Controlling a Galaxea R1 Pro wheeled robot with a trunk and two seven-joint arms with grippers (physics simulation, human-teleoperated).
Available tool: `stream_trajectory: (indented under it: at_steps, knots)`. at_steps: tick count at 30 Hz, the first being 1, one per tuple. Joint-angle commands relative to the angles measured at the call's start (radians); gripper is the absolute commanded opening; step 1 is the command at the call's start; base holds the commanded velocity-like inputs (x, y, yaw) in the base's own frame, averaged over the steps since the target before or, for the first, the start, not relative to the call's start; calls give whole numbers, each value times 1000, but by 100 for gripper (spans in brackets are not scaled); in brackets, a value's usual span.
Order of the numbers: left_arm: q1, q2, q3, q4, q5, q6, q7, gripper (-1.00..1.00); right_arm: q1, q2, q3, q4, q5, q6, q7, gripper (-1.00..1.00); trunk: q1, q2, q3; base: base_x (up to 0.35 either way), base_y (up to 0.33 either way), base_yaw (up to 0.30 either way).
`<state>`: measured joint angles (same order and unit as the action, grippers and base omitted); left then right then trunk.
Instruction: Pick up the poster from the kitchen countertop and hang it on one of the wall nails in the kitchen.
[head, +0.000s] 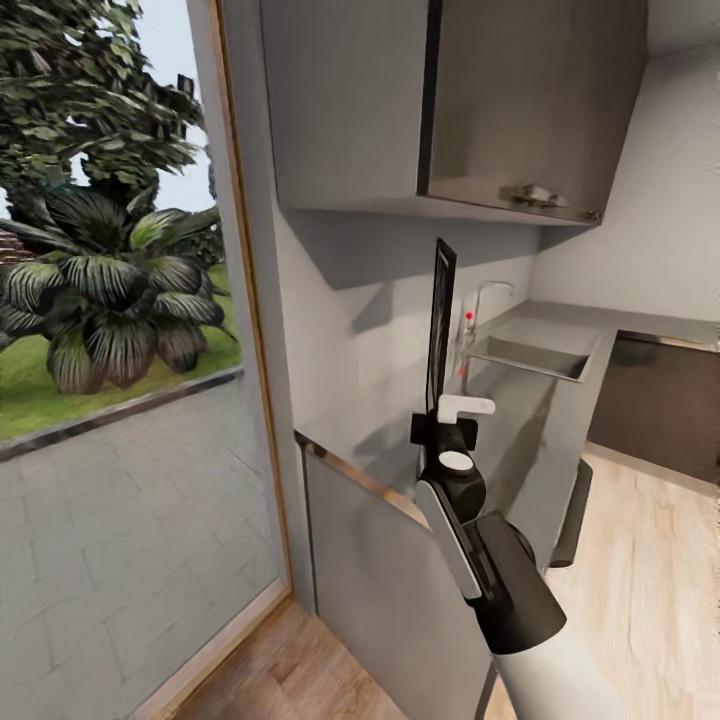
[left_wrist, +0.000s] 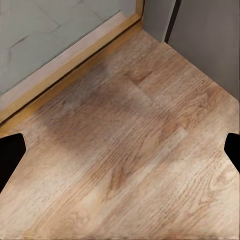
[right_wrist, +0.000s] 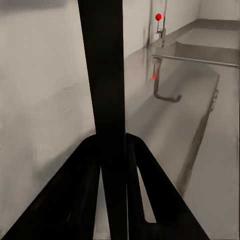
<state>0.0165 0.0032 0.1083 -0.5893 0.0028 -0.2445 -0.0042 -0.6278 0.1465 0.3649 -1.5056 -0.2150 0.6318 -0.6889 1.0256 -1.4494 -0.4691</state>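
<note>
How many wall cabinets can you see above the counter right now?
1. A closed wall cabinet hangs nearest the window. More may lie beyond the head view's edge.

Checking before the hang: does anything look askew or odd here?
Nothing spilled or damaged. The poster stands upright, edge-on, clamped in the right gripper above the countertop, beside the wall. The cupboard doors overhead are closed.
</note>
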Motion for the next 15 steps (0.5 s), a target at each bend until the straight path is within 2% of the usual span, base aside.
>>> stream_trajectory:
  at_steps: [1, 15]
  knots:
    - [0, 0, 1, -1, 0, -1, 0, 100, 0, 0, 2, -1, -9, 2, -9, -100, -1, -1, -1, -330, 0, 0]
    - [0, 0, 1, -1, 0, -2, 0, 100, 3, -1, 2, -2, -9, 2, -9, -100, -1, -1, -1, -335, 0, 0]
